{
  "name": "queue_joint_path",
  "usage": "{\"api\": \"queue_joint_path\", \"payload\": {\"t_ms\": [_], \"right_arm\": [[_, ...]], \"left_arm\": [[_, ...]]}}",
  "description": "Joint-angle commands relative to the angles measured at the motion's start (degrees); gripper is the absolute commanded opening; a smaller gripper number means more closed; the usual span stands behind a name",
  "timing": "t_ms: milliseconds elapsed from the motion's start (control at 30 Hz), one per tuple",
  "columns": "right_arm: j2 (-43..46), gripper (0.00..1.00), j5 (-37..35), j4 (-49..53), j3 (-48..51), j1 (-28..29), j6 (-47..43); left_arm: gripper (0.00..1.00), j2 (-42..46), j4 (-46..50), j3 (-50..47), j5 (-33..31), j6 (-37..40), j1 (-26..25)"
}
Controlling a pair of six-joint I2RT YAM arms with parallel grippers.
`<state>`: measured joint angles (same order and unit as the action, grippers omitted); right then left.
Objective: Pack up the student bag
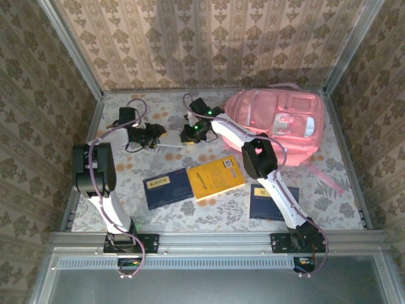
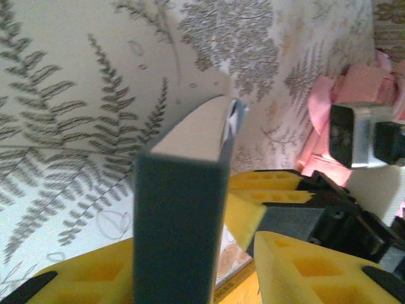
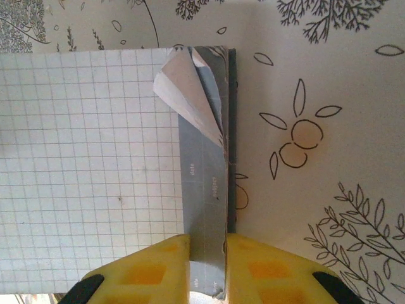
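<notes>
Small pale print runs sideways along the grey inner strip of the grid-ruled white paper notebook with a grey cover (image 3: 114, 177); it appears to read "date" and, further along, "subject", though faintly; the flat yellow paperback book (image 1: 215, 177) carries dark print and a small square code-like patch near one corner, all too small to read; the dark blue flat book left of it (image 1: 168, 188) and the dark blue flat book beside the right arm (image 1: 261, 206) bear pale label marks, likewise illegible.
</notes>
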<state>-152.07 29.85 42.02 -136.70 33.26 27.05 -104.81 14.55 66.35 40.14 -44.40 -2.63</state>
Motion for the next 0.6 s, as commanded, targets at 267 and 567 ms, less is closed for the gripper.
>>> {"api": "queue_joint_path", "payload": {"t_ms": [267,567], "right_arm": [[1.02,0.18,0.81,1.44,4.86,1.29,0.47],[9.55,0.21,-0.04,-6.33,15.7,-0.94,2.92]], "left_arm": [[0.38,-0.64,-3.01,0.23,4.13,0.0,-1.01],[0.0,4.39,0.92,0.43,2.53,3.28,-0.92]]}}
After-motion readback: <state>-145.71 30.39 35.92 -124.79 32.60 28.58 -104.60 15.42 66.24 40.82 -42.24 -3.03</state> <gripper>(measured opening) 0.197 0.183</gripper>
